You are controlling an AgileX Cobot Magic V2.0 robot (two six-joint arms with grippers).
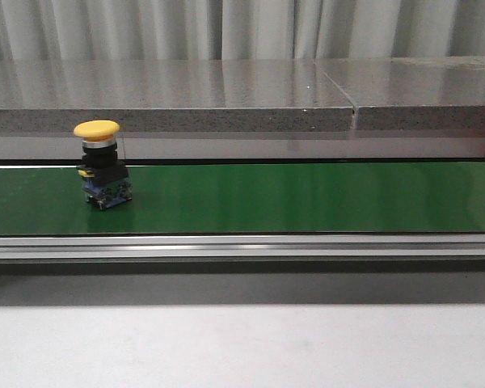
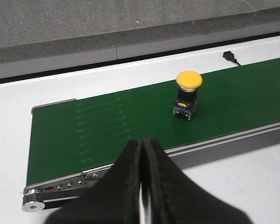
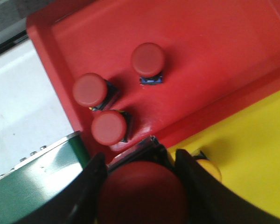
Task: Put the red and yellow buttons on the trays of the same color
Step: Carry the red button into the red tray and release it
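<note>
Green conveyor belt: landmark; carries one item only.
Red tray: at the belt's end; three red buttons already standing in it.
Yellow tray: beside the red tray; one yellow button partly visible.
Right gripper: clamped on a red button, above the red tray's edge; placement pending.
Left gripper: fingers pressed together, holding nothing, near the belt's end.
Yellow button on belt: upright, awaiting pickup.
Markings: none legible.

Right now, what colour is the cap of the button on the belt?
Yellow. The button on the green belt shows best in the front view.
</note>
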